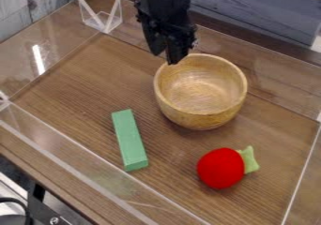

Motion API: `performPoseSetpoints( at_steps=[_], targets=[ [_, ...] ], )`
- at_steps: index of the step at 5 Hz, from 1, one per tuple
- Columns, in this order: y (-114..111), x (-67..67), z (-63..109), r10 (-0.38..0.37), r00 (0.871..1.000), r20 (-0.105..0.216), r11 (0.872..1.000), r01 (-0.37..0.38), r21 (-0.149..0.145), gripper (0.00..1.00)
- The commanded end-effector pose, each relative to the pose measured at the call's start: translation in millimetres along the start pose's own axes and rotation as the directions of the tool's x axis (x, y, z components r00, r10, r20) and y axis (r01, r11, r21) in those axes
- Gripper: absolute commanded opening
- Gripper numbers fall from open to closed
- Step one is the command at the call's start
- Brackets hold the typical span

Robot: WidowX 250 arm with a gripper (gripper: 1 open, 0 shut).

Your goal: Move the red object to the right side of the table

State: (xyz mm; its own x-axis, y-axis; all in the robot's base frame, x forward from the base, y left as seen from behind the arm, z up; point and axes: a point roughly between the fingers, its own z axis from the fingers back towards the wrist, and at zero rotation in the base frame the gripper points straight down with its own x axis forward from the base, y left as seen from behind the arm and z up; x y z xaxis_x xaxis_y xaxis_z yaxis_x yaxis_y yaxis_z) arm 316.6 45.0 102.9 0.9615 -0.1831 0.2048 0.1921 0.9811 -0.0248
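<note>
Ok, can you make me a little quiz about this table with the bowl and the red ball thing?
1. True or false: the red object lies inside the wooden bowl.
2. Which thing lies nearest the red object? A) the clear stand at the far corner B) the green block C) the pincer
3. Fill in: the pincer hangs above the bowl's far ____.

Key: 1 false, it lies on the table in front of the bowl. 2 B. 3 rim.
</note>
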Motion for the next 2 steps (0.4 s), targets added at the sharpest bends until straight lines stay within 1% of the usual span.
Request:
performPoseSetpoints(
  at_steps=[1, 2],
  targets=[
    [13.4, 2.2, 23.0, 0.035, 0.997, 0.070, 0.999, -0.037, 0.027, 1.00],
    [18.9, -8.6, 17.5, 0.046, 0.997, 0.067, 0.999, -0.048, 0.024, 1.00]
  ],
)
